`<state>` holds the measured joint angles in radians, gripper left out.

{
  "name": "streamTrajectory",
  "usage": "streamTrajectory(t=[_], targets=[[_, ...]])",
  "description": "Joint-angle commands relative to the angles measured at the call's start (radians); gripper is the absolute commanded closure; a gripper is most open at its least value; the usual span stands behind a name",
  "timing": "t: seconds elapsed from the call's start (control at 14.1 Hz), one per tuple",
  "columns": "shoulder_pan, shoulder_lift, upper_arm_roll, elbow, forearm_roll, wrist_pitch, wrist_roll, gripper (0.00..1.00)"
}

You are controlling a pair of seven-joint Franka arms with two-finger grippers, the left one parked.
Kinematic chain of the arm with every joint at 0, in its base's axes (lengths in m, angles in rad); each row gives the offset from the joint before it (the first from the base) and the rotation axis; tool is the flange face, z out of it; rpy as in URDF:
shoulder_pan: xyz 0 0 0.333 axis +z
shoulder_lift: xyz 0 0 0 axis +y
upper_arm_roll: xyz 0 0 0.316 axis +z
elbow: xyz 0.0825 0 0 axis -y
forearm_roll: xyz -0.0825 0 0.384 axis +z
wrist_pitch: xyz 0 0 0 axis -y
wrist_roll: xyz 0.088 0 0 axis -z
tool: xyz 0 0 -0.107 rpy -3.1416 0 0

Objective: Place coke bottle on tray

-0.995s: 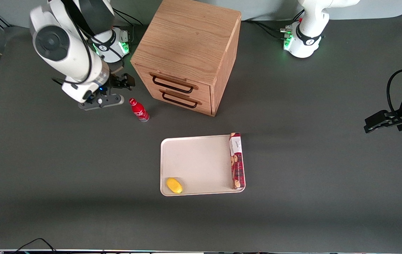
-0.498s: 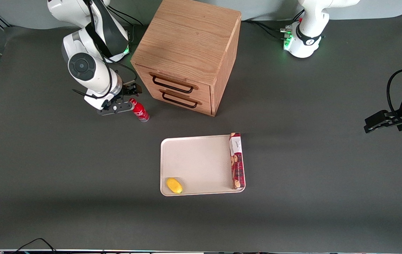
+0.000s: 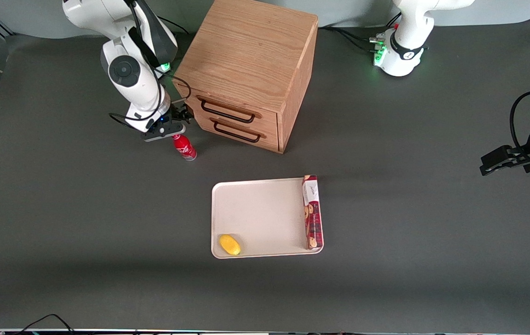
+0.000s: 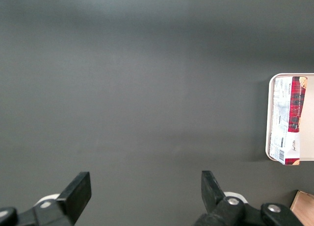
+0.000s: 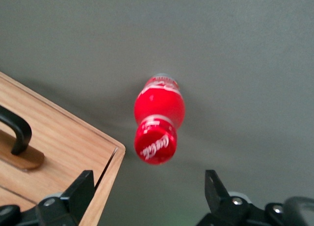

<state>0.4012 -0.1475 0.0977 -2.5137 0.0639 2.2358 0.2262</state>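
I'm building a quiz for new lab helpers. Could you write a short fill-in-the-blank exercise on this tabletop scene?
1. The coke bottle stands upright on the ____, not on the tray.
2. The open gripper hovers directly ____ the bottle.
3. On the tray lie a biscuit box and a yellow ____.
4. Both drawers of the oak cabinet are ____.

Missing words: table; above; lemon; closed

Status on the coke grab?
Gripper open, above the coke bottle, not gripping. Bottle upright on the table, beside the cabinet. Tray holds a lemon and biscuit box; middle free.
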Motion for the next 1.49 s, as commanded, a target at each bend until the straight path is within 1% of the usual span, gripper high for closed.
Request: streamTrajectory(t=[0.0,0.21,0.28,0.36,0.57,1.14,1.28,1.35,1.42], targets=[[-0.004,-0.037,0.000,-0.040,0.007,0.050,-0.066,0.00],[-0.005,-0.011,-0.001,-0.040,-0.004,0.074,-0.085,0.00],[-0.005,0.003,-0.004,-0.037,-0.034,0.085,-0.090,0.00],[-0.005,0.017,-0.007,-0.039,-0.039,0.112,-0.090,0.00],[-0.005,0.063,-0.009,-0.017,-0.041,0.119,-0.090,0.00],[-0.005,0.086,-0.013,-0.011,-0.041,0.134,-0.090,0.00],[-0.005,0.085,-0.013,-0.011,-0.041,0.134,-0.090,0.12],[-0.005,0.085,-0.013,-0.011,-0.041,0.134,-0.091,0.20],[-0.005,0.083,-0.013,-0.011,-0.041,0.134,-0.091,0.34]])
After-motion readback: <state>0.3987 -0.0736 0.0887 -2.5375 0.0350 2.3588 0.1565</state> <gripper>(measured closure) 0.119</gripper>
